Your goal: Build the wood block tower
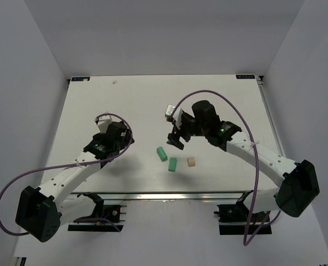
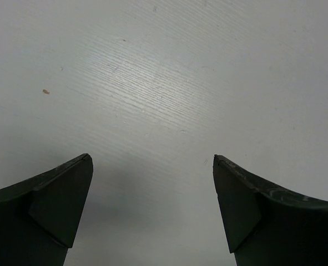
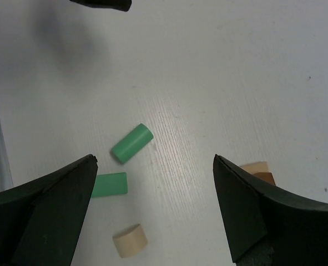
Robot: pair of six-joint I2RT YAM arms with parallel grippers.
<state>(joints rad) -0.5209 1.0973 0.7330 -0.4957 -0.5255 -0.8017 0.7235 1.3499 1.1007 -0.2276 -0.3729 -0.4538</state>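
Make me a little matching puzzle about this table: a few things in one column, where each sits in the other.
Things
1. green cylinder
2. green block
3. tan cylinder
4. left gripper

Places, seen from the top camera
A. rightmost of the three loose pieces
B. open over bare table, away from the pieces
C. leftmost of the three loose pieces
D. between the other two pieces

Pairs: 1-C, 2-D, 3-A, 4-B
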